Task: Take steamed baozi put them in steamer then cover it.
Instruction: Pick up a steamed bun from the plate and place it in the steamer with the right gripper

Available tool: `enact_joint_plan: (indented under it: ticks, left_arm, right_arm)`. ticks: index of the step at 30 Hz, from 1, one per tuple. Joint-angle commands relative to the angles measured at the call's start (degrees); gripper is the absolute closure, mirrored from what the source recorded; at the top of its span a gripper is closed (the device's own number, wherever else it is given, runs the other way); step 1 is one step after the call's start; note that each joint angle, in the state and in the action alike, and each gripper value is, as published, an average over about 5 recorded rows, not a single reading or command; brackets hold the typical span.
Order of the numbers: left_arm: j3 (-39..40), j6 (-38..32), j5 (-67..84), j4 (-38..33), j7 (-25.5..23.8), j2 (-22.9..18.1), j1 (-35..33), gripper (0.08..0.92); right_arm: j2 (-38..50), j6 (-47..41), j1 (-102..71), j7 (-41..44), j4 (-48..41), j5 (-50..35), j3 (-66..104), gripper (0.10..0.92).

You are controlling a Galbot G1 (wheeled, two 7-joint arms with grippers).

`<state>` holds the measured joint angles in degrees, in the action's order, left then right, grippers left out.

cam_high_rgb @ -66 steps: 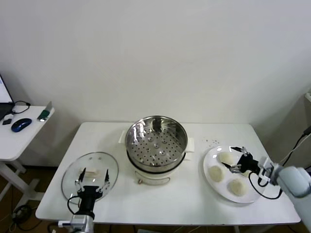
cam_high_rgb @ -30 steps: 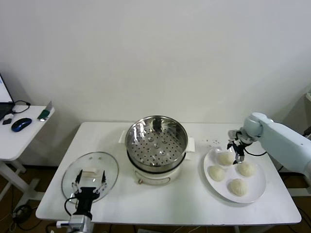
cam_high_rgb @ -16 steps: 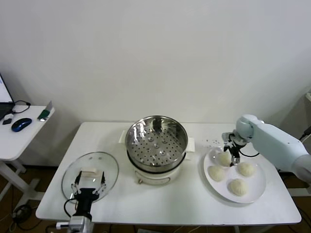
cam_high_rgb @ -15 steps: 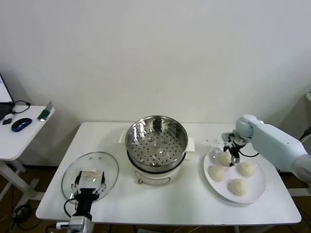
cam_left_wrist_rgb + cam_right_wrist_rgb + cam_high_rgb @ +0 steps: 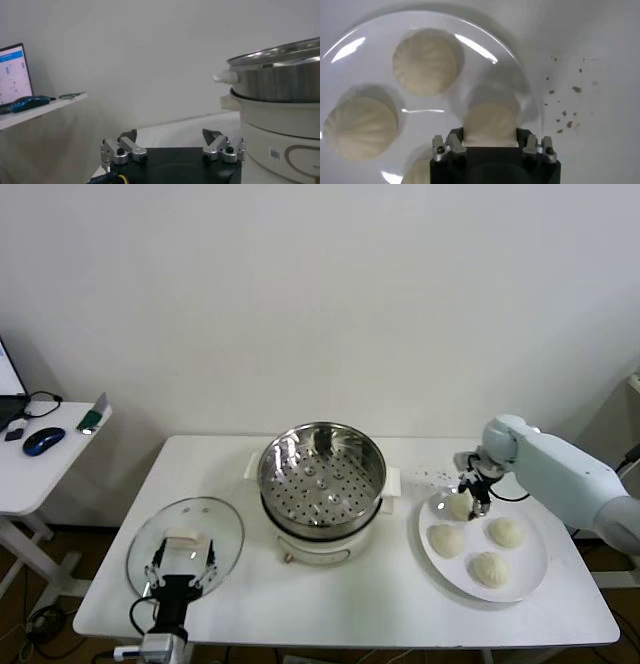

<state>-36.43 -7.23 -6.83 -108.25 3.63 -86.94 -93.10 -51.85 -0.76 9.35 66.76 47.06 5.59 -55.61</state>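
Note:
The steamer (image 5: 322, 474) stands uncovered at the table's middle, its perforated tray bare. The cover (image 5: 185, 546), a glass lid with a white handle, lies flat at the front left. My left gripper (image 5: 180, 569) hangs open over its near edge, nothing between its fingers (image 5: 127, 139); the steamer's wall (image 5: 280, 100) shows in the left wrist view. My right gripper (image 5: 466, 497) is shut on one steamed baozi (image 5: 458, 505) at the far left of the white plate (image 5: 530, 584). In the right wrist view that baozi (image 5: 490, 124) sits between the jaws. Three more baozi (image 5: 444, 540) (image 5: 505, 531) (image 5: 489, 568) rest on the plate.
Dark crumbs (image 5: 435, 476) dot the table just behind the plate. A side table (image 5: 30, 474) at the far left carries a blue mouse (image 5: 44, 441) and cables. The wall stands close behind the table's far edge.
My right gripper came down over the plate's far-left baozi and closed on it; the bun has shifted slightly up and left. The left arm has barely moved.

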Motion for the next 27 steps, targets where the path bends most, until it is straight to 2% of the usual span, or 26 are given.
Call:
enact_joint_plan:
  ticks: [1, 6, 13, 16, 21, 27]
  left_arm:
    - [0.0, -0.2, 0.1, -0.4, 0.1, 0.2, -0.5, 0.177]
    - [0.3, -0.2, 0.0, -0.7, 0.1, 0.2, -0.7, 0.177]
    - [0.6, -0.5, -0.1, -0.9, 0.2, 0.2, -1.1, 0.177]
    - [0.6, -0.5, 0.1, -1.0, 0.2, 0.3, -1.3, 0.177]
    - [0.7, -0.4, 0.2, -1.2, 0.2, 0.5, -1.5, 0.177]
    - [0.9, -0.1, 0.0, -1.9, 0.1, 0.4, -1.5, 0.177]
  right_arm:
    - [-1.6, 7.7, 16.8, 3.0, 1.6, -9.4, -11.5, 0.345]
    - [-7.0, 14.8, 29.2, 7.1, 1.8, -12.0, -19.6, 0.340]
    - [-16.0, 22.8, 35.4, 8.4, 6.2, -9.3, -21.2, 0.337]
    - [-19.8, 26.3, 34.7, 7.6, 9.1, -4.7, -19.8, 0.334]
    - [-25.0, 33.2, 29.9, 5.4, 11.9, 8.7, -14.6, 0.330]
    - [-30.9, 37.5, 22.4, 3.0, 8.8, 19.7, -9.9, 0.330]
